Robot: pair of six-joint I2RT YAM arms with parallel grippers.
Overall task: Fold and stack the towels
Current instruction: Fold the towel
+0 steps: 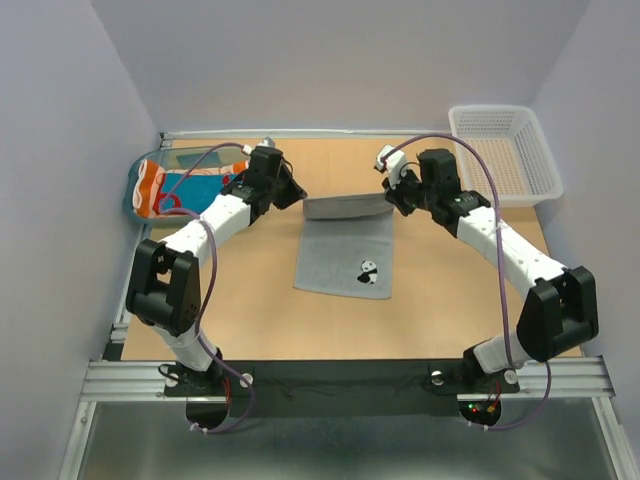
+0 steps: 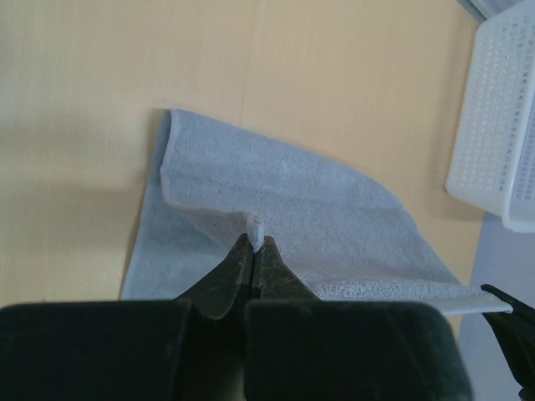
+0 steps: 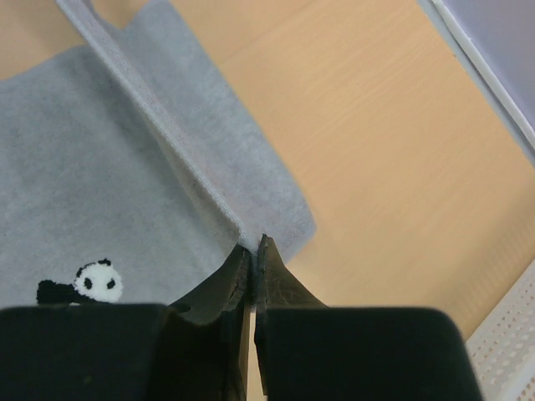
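A light grey towel with a panda print lies in the middle of the table, its far edge lifted and folding toward me. My left gripper is shut on the towel's far left corner. My right gripper is shut on its far right corner. The raised edge stretches between them. The panda shows in the right wrist view. Folded towels, orange and teal-blue, lie at the far left in the teal tray.
A translucent teal tray sits at the far left. A white mesh basket stands at the far right and also shows in the left wrist view. Grey walls close in on three sides.
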